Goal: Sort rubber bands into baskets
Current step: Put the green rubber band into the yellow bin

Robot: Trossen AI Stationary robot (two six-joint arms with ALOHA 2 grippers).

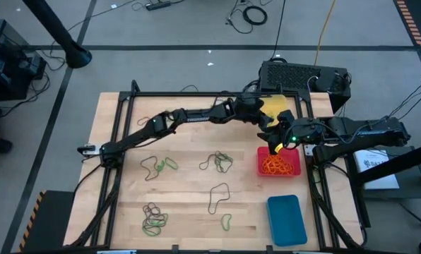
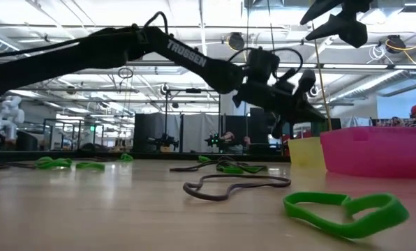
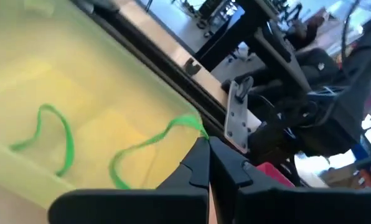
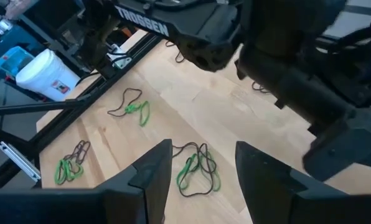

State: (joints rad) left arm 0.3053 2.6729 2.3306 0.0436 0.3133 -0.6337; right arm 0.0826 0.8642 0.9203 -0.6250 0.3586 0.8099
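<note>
My left gripper (image 3: pixel 205 149) is shut on a green rubber band (image 3: pixel 149 142) over the yellow basket (image 3: pixel 104 68), which stands at the table's far right (image 1: pixel 274 104). A second green band (image 3: pixel 56 134) lies on that basket's floor. My right gripper (image 4: pixel 204 168) hangs open and empty above the red basket (image 1: pixel 261 161), which holds orange bands (image 1: pixel 277 165). The blue basket (image 1: pixel 287 220) stands near the front right. Green and dark bands lie loose on the table (image 1: pixel 217 162), (image 1: pixel 157 165), (image 1: pixel 154 219). My left gripper pinches one end of the green band's loop (image 3: pixel 197 124) between its two fingertips. The fingers slant down over the yellow basket's rim. The band trails slack from the tips into the basket, its far end (image 3: pixel 118 169) low inside it.
A black box (image 1: pixel 302 76) with cables stands behind the yellow basket. A black metal frame (image 1: pixel 196 94) runs round the table's edge. A dark band (image 1: pixel 219 197) and a green one (image 1: pixel 227 222) lie in the middle front. The two grippers are close together at the far right.
</note>
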